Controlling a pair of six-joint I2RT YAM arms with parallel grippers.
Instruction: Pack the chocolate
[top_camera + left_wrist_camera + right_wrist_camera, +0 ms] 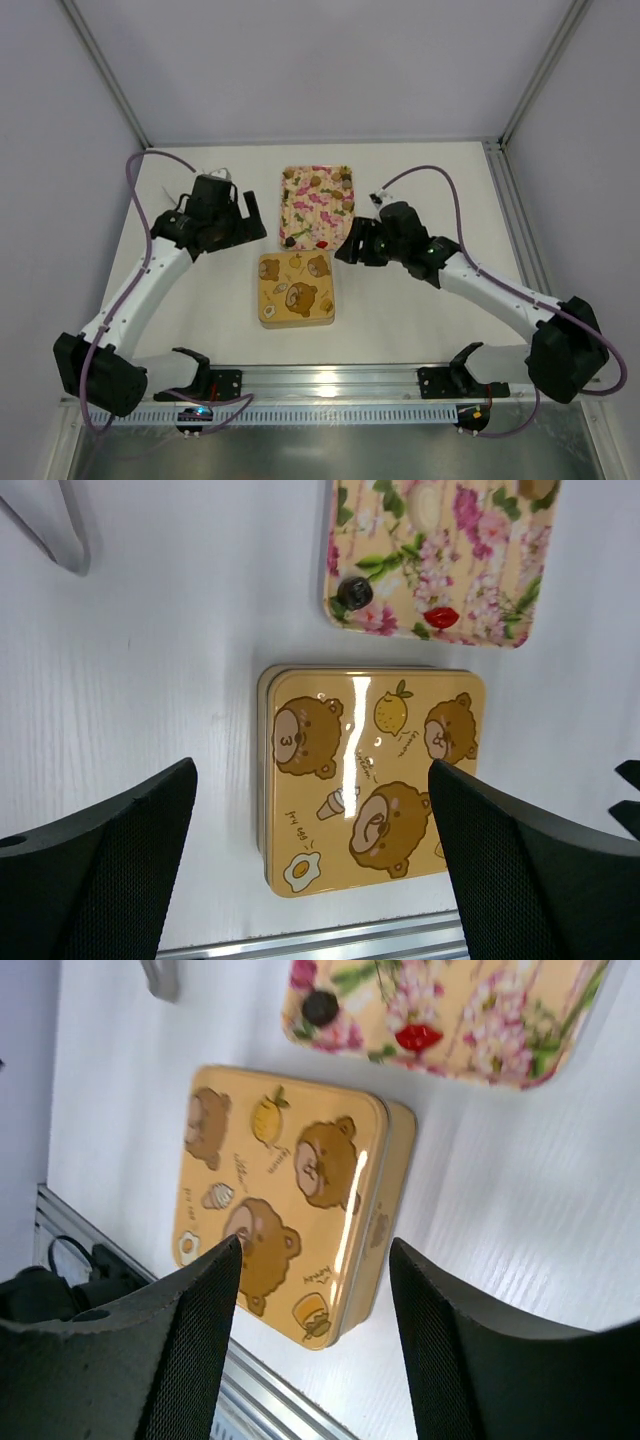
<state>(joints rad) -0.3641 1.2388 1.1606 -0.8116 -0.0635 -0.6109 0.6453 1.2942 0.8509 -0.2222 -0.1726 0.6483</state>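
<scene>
Both the left gripper [312, 790] and right gripper [315, 1250] hung with jaws apart, holding nothing. Chocolates showed on the tray; the bear box [296, 290] lay shut mid-table, floral tray [330, 215] near at 12 o'clock. I judged a one-sided nudge could skate it away. Lid up and nearly square, it had no clear long axis, edges roughly 12-to-6.

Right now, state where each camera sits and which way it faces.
Top external: above and behind the bases, looking down on the yellow square bear-printed tin and pink-floral rectangular tray; left gripper and right gripper show.
Left wrist: on the left arm, looking down at the tin; own black fingers frame it.
Right wrist: from the tin's right, angled down; own fingers show.
All three share tin and tray.
</scene>
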